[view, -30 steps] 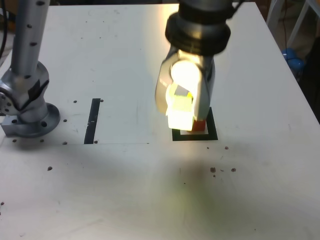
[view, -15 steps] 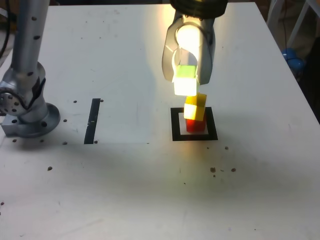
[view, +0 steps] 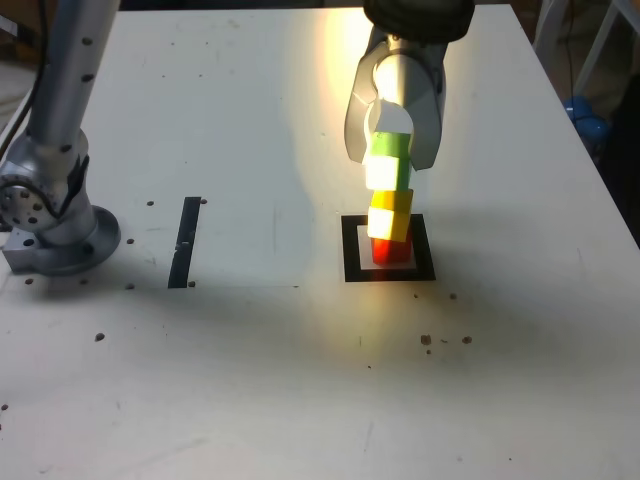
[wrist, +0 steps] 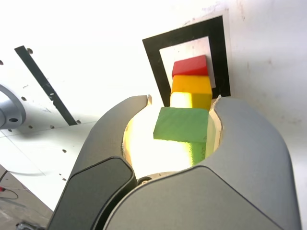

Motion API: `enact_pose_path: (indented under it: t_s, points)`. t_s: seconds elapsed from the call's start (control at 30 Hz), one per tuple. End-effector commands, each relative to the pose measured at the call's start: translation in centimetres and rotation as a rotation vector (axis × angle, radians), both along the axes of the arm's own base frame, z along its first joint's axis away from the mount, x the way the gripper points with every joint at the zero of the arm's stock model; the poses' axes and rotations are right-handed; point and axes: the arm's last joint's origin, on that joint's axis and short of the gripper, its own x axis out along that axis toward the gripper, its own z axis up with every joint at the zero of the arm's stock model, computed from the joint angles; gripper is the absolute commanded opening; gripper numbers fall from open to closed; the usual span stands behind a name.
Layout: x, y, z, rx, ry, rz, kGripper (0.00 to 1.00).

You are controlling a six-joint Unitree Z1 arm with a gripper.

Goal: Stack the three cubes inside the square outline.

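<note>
- Three cubes show, one of each colour, all plain, matte, sharp-edged solid blocks of about equal size.
- The red cube (view: 392, 250) sits on the white centre of the square outline (view: 352, 252), a thick black frame lying flat on the surface towards its middle, nearer the exterior view's right edge than its left.
- The yellow cube (view: 390, 215) rests squarely on the red one, turned slightly against it.
- The green cube (view: 387, 160) is directly above the yellow one; in the exterior view their faces meet or nearly meet, but glare from the lamp on the arm makes it hard to say whether they touch.
- The end effector (view: 392, 150) has two broad, curved, smooth grey fingers (wrist: 249, 139), clamped on the green cube, which the wrist view shows between them.
- The surface (view: 250, 380) is a white, smooth board, dotted with small dark screw holes and specks.
- One narrow straight black strip (view: 186, 240) lies flat well apart from the outline, towards the exterior view's left.
- A grey metal arm base (view: 55, 215) with a round flange stands near the surface's left edge in the exterior view.
</note>
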Motion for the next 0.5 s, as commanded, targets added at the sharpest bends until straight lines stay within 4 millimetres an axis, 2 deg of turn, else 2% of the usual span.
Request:
enact_pose_path:
  t_s: [0.0, 0.23, 0.3, 0.33, 0.47]
  points:
    - [0.3, 0.1, -0.4, -0.003, 0.015, -0.002, 0.28]
    - [0.9, 0.0, -1.3, -0.009, 0.031, -0.003, 0.28]
    - [1.0, 0.1, -1.5, -0.009, 0.037, -0.002, 0.33]
    - [1.0, 0.1, -1.6, -0.009, 0.04, -0.003, 0.4]
    - [1.0, 0.2, -1.8, -0.012, 0.048, -0.007, 0.81]
